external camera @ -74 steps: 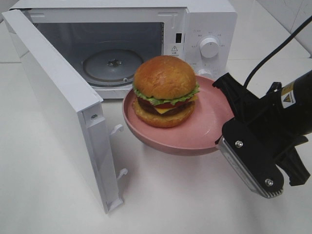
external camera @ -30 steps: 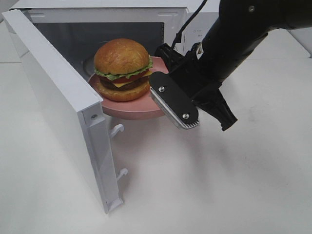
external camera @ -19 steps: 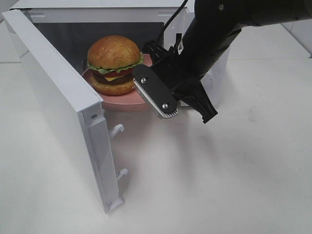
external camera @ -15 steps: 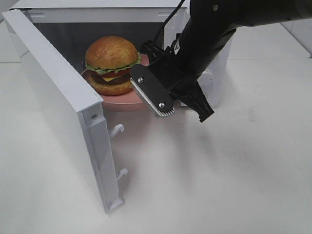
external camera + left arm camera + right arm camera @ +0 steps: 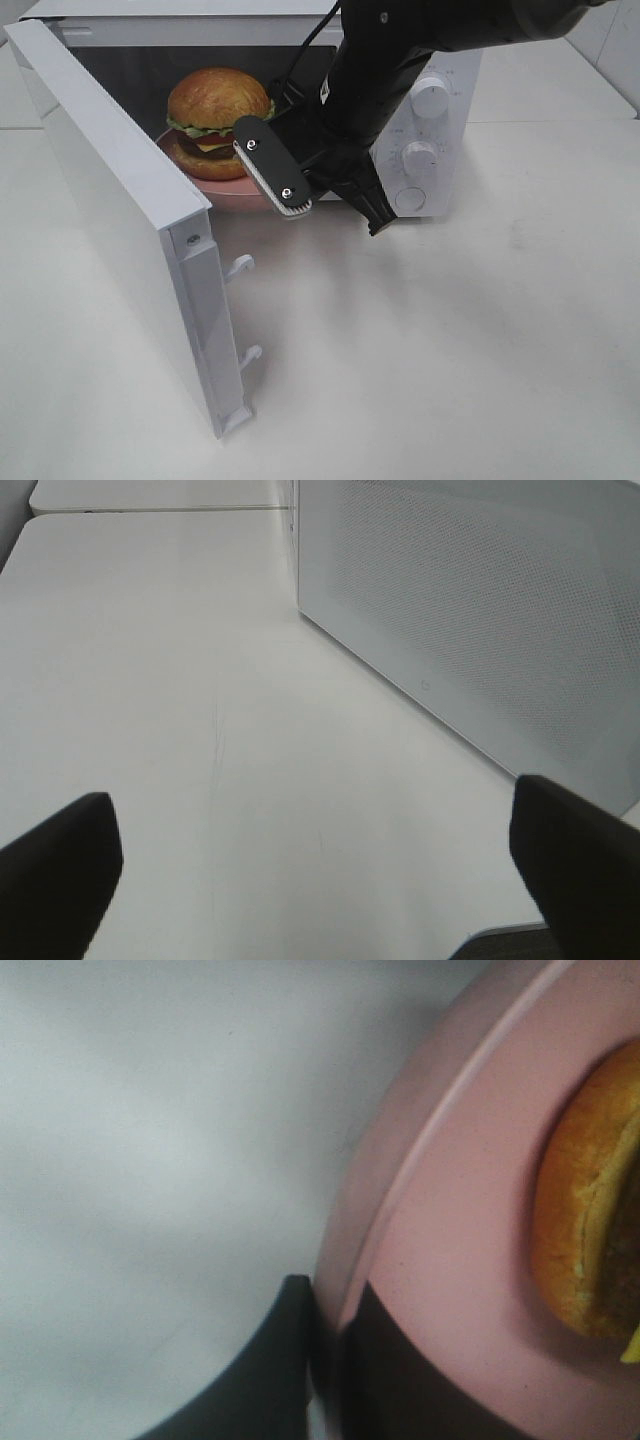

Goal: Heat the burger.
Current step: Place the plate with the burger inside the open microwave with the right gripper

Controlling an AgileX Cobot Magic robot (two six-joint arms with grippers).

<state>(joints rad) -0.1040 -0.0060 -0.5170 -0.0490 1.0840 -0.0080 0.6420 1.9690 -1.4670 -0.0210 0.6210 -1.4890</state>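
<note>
The burger point(image 5: 218, 105) sits on the pink plate point(image 5: 212, 188) in the upper left of the high view, at the open mouth of the microwave point(image 5: 432, 140), whose door point(image 5: 110, 190) stands swung wide; the right jaws are pinched tight on the plate's rim; the left jaws gape wide, empty, above the desk point(image 5: 180, 680).
</note>
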